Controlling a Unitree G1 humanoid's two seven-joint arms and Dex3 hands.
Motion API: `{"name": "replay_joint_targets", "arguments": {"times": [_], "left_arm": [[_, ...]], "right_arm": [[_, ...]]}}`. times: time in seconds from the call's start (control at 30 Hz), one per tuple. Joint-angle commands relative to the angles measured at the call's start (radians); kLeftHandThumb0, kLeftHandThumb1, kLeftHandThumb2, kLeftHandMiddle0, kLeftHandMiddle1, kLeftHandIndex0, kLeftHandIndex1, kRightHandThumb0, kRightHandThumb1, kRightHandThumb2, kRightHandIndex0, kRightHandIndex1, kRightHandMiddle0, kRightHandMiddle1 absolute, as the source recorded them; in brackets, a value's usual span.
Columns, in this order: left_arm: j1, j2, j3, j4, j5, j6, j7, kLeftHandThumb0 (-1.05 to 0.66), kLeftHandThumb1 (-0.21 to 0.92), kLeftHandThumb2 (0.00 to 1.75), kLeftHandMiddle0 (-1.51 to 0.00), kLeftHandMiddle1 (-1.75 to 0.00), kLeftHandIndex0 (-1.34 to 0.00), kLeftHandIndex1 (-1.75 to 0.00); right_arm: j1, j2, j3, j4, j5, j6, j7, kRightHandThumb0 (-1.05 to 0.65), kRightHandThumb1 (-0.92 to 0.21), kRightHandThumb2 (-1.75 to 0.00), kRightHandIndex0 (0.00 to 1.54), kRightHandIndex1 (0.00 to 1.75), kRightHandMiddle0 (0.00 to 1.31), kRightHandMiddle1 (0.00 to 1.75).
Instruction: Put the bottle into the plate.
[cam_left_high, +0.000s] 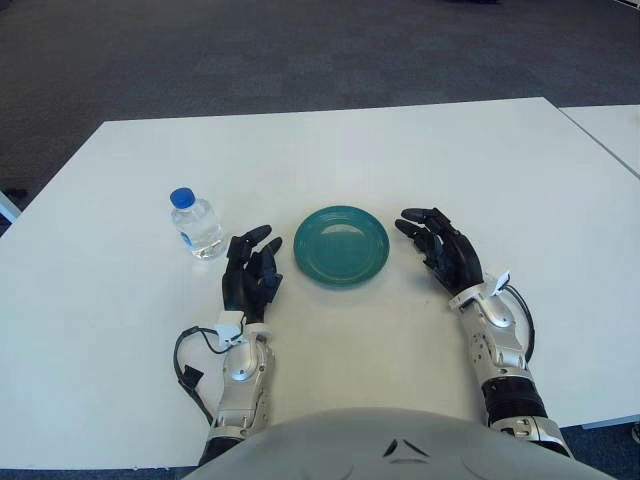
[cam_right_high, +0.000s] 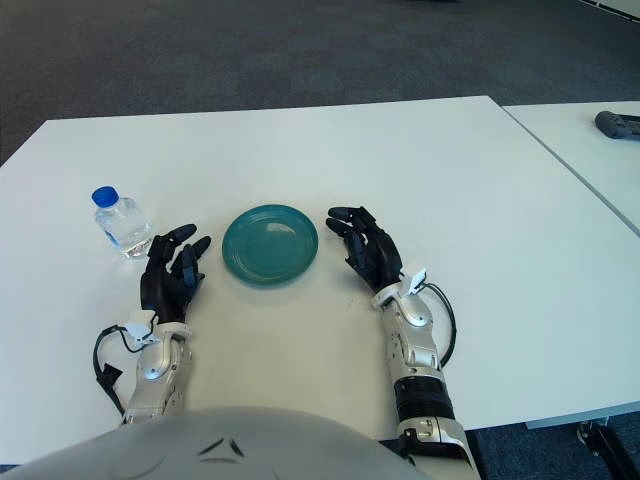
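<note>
A small clear bottle (cam_left_high: 197, 224) with a blue cap stands upright on the white table, left of a teal plate (cam_left_high: 341, 245). The plate is empty. My left hand (cam_left_high: 252, 266) is held just above the table just right of and nearer than the bottle, fingers spread, holding nothing and a short gap from the bottle. My right hand (cam_left_high: 437, 244) is held just above the table just right of the plate, fingers spread and empty.
The white table (cam_left_high: 330, 160) stretches far behind the plate. A second white table (cam_right_high: 580, 140) stands at the right with a dark object (cam_right_high: 618, 124) on it. Dark carpet lies beyond.
</note>
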Motion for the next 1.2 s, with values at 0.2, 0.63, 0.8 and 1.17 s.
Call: {"name": "replay_joint_targets", "arguments": {"times": [0.2,0.63,0.8,1.17], "left_arm": [[0.019,-0.076,0.002,0.046,-0.003,0.034,0.010,-0.70,0.92,0.62,-0.65,-0.53,-0.40,-1.01],[0.017,-0.074,0.003,0.050,0.000,0.033,0.009,-0.70,0.92,0.63,-0.65,-0.53,-0.40,-1.01],[0.016,-0.074,0.003,0.048,0.000,0.033,0.009,-0.70,0.92,0.63,-0.65,-0.53,-0.40,-1.01],[0.012,-0.097,0.007,0.068,0.075,-0.006,0.109,-0.69,0.92,0.58,-0.62,-0.51,-0.36,-0.99]], "right_arm": [[0.014,0.000,0.005,0.023,-0.008,0.020,-0.006,-0.57,-0.92,-0.63,0.49,0.63,0.25,1.01],[0.014,0.000,0.005,0.023,-0.007,0.020,-0.006,-0.57,-0.92,-0.63,0.49,0.63,0.25,1.01],[0.014,0.000,0.005,0.023,-0.007,0.020,-0.006,-0.57,-0.92,-0.63,0.49,0.63,0.25,1.01],[0.008,0.000,0.004,0.030,-0.008,0.019,-0.006,-0.57,-0.92,-0.63,0.49,0.63,0.25,1.01]]}}
